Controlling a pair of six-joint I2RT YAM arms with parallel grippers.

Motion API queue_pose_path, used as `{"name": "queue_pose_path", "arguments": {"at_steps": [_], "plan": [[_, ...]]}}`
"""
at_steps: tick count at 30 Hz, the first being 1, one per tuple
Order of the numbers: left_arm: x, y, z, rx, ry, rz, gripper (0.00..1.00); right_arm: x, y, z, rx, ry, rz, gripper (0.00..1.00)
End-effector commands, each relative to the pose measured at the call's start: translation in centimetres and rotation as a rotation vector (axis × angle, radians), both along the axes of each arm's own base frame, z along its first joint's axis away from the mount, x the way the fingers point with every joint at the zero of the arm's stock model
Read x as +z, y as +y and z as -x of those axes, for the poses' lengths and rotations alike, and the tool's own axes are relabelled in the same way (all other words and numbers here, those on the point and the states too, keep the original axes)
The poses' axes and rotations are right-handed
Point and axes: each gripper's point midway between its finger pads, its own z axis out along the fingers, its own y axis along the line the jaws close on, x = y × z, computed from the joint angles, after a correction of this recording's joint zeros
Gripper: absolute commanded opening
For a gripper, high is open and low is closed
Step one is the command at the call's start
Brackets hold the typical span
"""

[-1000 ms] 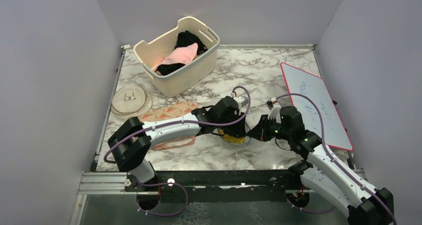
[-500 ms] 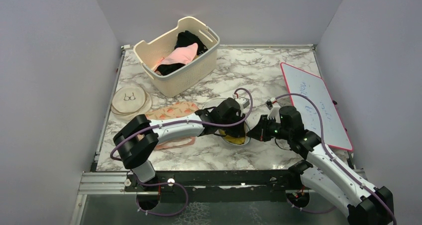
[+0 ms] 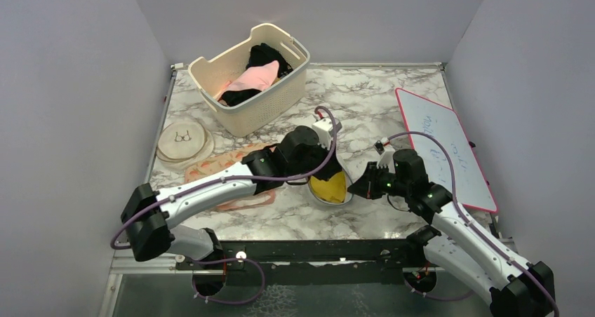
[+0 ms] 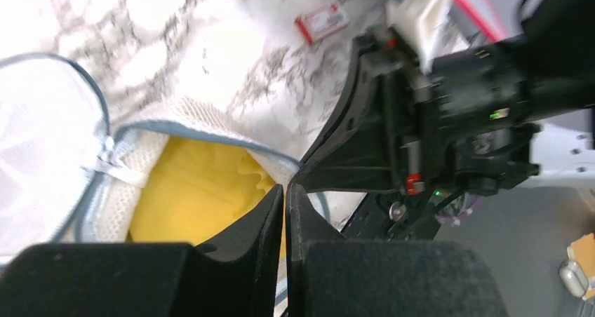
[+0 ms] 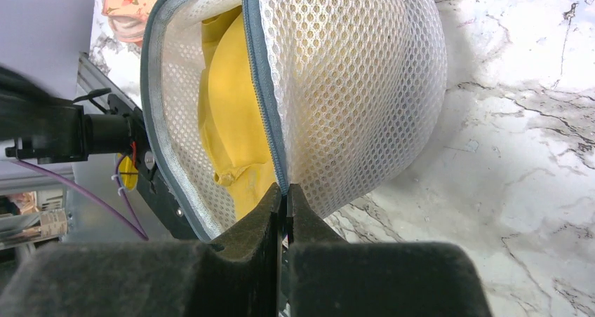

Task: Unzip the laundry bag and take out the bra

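Nearest the arm bases, toward the front middle of the marble-patterned tabletop (image 3: 365,99), lies the round white mesh laundry bag (image 5: 351,85) with a blue-grey zip rim. Its zip is partly undone, and the gaping mouth shows a yellow fabric bra (image 5: 228,120) inside. The right end effector (image 5: 284,191) comes in from the right, its fingers pressed together on the bag's zip seam at the edge of the opening. The left end effector (image 4: 284,187) reaches over from the left with its fingers fully closed. Its tips are raised well above the bag, but whether they pinch anything cannot be told. Left of the bag a flat peach patterned pouch (image 3: 224,161) lies partly under the left arm. Beyond it, near the left edge, is a flat cream disc with a bra drawing (image 3: 184,142). A pink-edged whiteboard (image 3: 442,145) lies along the right side. Farthest back stands a cream perforated plastic basket (image 3: 256,113) holding pink and black clothing.
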Motion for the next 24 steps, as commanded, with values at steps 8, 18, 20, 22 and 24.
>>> {"name": "queue_pose_path", "arguments": {"at_steps": [8,18,20,22,24], "plan": [[11.2,3.4,-0.9,0.086,-0.234,0.117,0.0,1.0,0.2,-0.5,-0.002,-0.042,-0.018,0.01],[1.5,0.6,1.1,0.022,0.048,0.048,0.36,1.5,-0.1,-0.5,-0.025,-0.047,-0.022,0.01],[0.0,-0.2,1.3,0.02,0.083,0.084,0.42,1.4,-0.8,-0.8,-0.087,-0.031,-0.001,0.01],[-1.6,-0.8,1.1,0.026,0.107,0.087,0.5,0.6,-2.0,-0.9,-0.18,0.019,0.038,0.01],[-3.2,-1.4,0.9,0.023,0.128,0.067,0.54,0.0,-2.8,-1.0,-0.25,0.039,0.045,0.01]]}}
